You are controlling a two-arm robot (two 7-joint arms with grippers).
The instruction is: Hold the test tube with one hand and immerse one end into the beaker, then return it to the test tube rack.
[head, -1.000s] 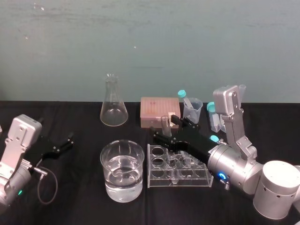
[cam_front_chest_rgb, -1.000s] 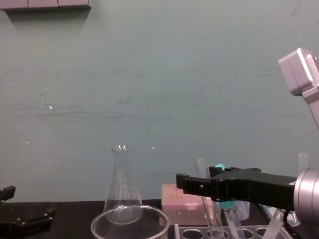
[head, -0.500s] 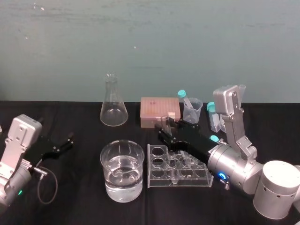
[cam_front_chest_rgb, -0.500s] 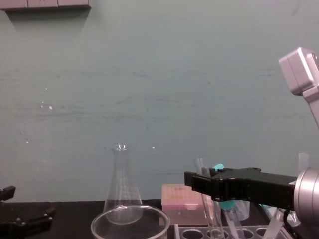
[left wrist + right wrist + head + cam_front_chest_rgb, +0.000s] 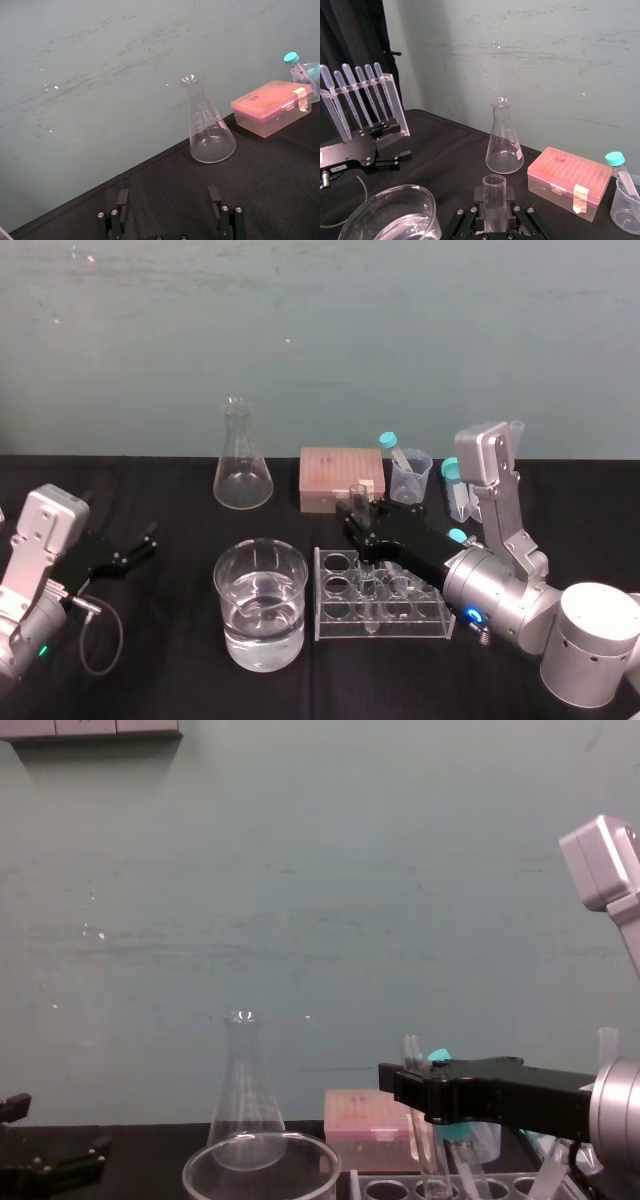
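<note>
My right hand (image 5: pixel 357 518) is clamped on the test tube (image 5: pixel 357 496) just below its open mouth, jaws pressed to the glass on either side. Over the last second my open fingers have closed on the tube while the arm stayed in place. The tube, which was leaning toward the beaker, now stands nearer upright. Its lower end sits down among the holes of the test tube rack (image 5: pixel 322 592), in the far row as best I can judge. The beaker stands just left of the rack with water in it, apart from the tube. So I judge this is rack work, not the dip. My left hand (image 5: pixel 147 540) lies parked far left, spread open.
</note>
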